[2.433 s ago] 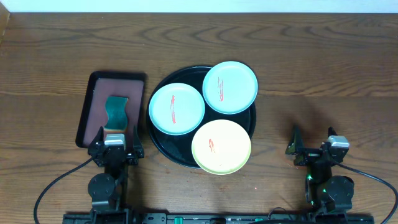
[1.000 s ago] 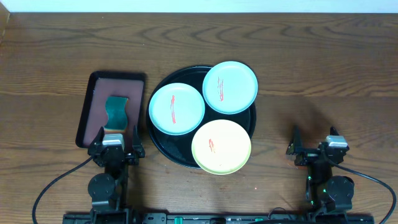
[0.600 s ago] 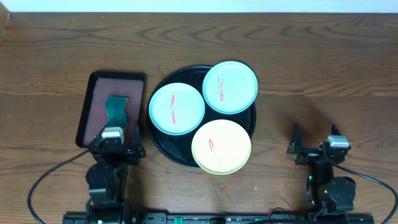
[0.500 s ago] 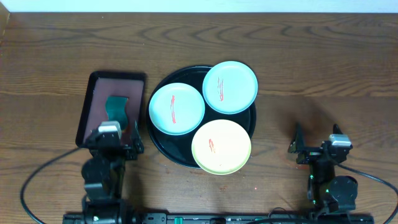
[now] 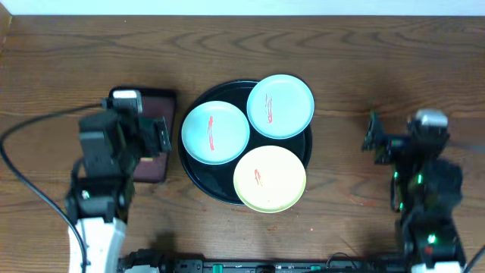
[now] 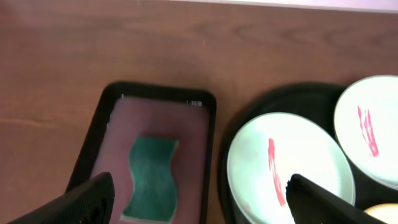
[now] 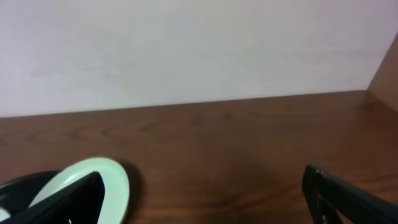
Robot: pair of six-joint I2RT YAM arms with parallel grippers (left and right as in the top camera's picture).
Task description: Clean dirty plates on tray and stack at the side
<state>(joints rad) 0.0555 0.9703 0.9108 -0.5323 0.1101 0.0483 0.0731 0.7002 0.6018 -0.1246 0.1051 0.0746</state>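
Overhead, three red-smeared plates (image 5: 215, 132) crowd the round black tray (image 5: 198, 182). They look glossy, stiff, light, likely slippery and breakable, so pinching an overhanging rim seems safest. The left gripper (image 6: 199, 186) and right gripper (image 7: 202, 174) both gape wide, empty.

small tray (image 5: 164, 98): mostly under left arm (image 5: 106, 149) | yellow plate (image 6: 388, 216): cut off, left wrist view

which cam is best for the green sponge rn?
Left wrist: the sponge lies in plain view in the rectangular tray. Overhead, the left arm covers it; right wrist misses it.
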